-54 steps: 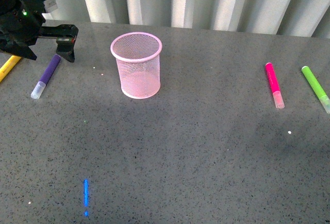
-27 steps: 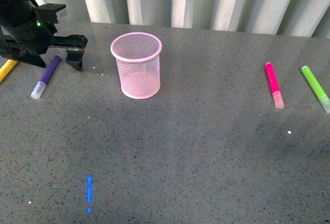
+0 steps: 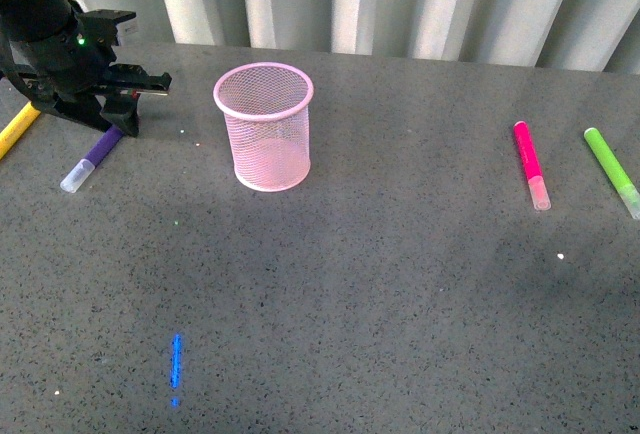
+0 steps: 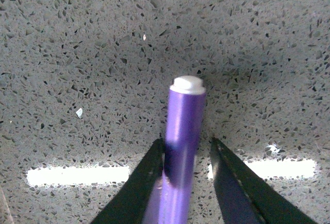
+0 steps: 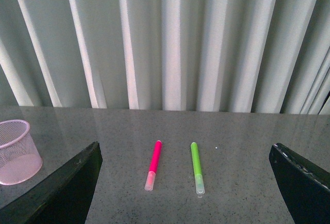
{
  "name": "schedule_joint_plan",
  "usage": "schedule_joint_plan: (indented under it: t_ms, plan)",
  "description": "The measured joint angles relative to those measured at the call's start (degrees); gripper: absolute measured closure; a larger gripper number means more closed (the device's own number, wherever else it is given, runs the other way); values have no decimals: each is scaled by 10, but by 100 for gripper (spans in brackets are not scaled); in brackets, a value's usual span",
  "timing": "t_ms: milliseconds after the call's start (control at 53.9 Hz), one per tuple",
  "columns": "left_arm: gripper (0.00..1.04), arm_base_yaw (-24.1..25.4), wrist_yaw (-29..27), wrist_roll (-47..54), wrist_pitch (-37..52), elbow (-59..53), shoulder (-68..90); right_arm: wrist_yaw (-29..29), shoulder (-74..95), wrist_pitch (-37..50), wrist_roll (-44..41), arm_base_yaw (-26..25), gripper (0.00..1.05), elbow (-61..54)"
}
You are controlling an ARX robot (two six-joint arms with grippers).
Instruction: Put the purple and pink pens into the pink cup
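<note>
Pink cup (image 3: 264,126) stands upright on the grey speckled tabletop (image 3: 400,284), open end up, nothing visible inside it. Purple pen (image 3: 88,161) lies flat, well to the cup's left in the front view, pale cap end pointing toward the camera. Yellow marker (image 3: 17,131) lies further from the cup on that same side, partly cut off by the frame edge. Pink pen (image 3: 531,164) lies flat, well to the cup's right, and the green marker (image 3: 612,170) is beyond it, further from the cup. Open tabletop between the cup and both pens. Blue light streak (image 3: 176,362) on the tabletop, nearer the camera than the cup. Pleated curtain (image 3: 400,4) behind the cup.

Left gripper (image 3: 110,119) is down low over the purple pen's far end, arm reaching in from the left edge. In the left wrist view the fingers (image 4: 139,182) straddle the purple pen (image 4: 183,136): one touches the barrel, a thin gap shows at the other, so not clamped.

Right gripper (image 5: 185,148) is held up off the tabletop, fingers (image 5: 67,188) spread wide, holding nothing, facing the pink pen (image 5: 153,164) and green marker (image 5: 196,167).
</note>
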Motion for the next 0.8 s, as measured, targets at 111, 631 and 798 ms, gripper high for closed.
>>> schedule_joint_plan:
  t_ms: [111, 631, 798]
  plan:
    - [90, 2, -4, 2, 4, -13, -7, 0, 0, 0, 0, 0, 7, 0]
    - [92, 7, 49, -18, 162, -155, -92, 0, 0, 0, 0, 0, 7, 0]
    - [92, 0, 60, -20, 230, -223, -169, 0, 0, 0, 0, 0, 7, 0]
